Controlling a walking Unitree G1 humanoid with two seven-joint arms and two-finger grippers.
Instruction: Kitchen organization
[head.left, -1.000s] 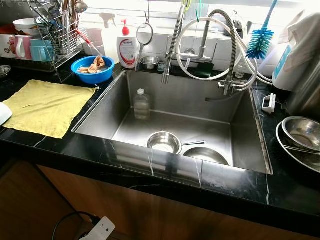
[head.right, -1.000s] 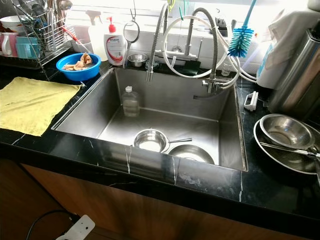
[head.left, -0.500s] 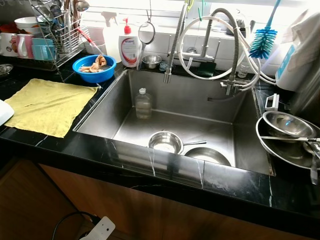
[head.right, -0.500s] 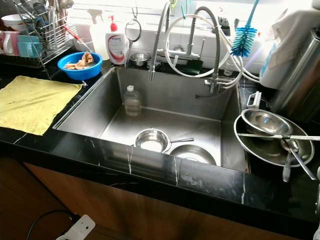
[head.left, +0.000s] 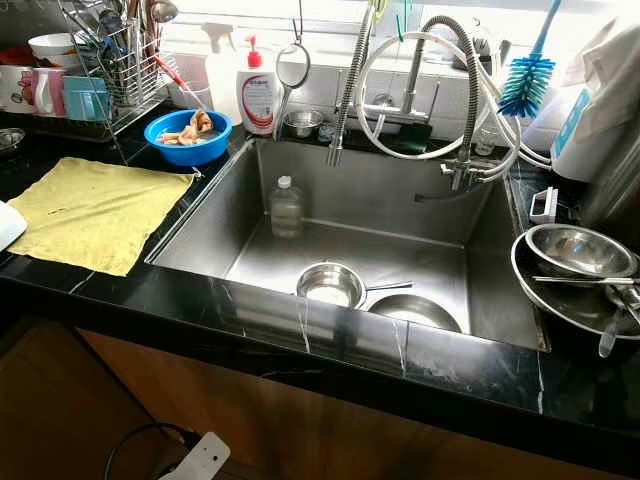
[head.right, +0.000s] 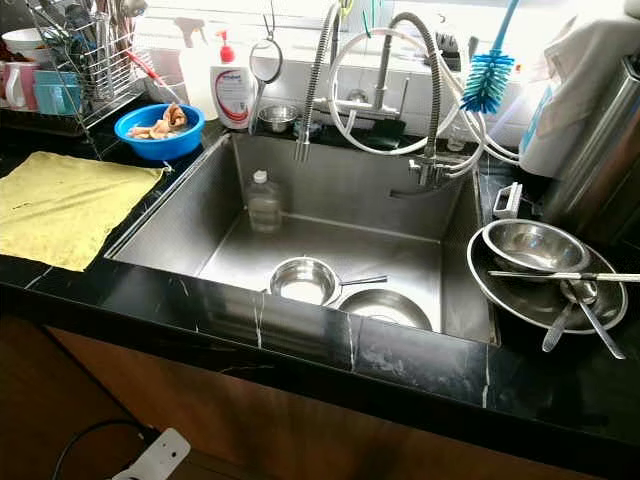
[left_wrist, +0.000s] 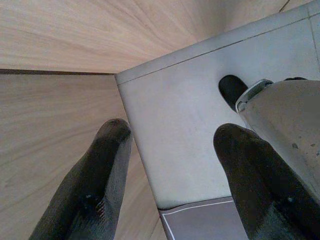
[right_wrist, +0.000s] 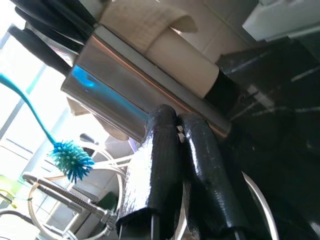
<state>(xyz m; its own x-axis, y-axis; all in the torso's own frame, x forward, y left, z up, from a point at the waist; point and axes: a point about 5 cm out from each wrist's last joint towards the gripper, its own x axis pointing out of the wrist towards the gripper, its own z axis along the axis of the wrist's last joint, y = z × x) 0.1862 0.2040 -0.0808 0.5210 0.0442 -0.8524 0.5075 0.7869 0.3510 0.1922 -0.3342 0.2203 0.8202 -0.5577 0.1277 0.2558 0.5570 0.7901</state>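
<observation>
With the right gripper (right_wrist: 175, 135) near the stacked bowls (head.right: 545, 262) on the dark surface (head.right: 560, 400), jaws pressed together, it should keep them shut on the chopsticks and lift these away (the left gripper (left_wrist: 172, 150), jaws spread, hangs idle by the cabinet).

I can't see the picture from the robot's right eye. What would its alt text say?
A steel sink set in a black counter holds a small pan, a bowl and a clear bottle. A yellow cloth and a blue bowl lie to its left, stacked steel bowls with utensils to its right.
</observation>
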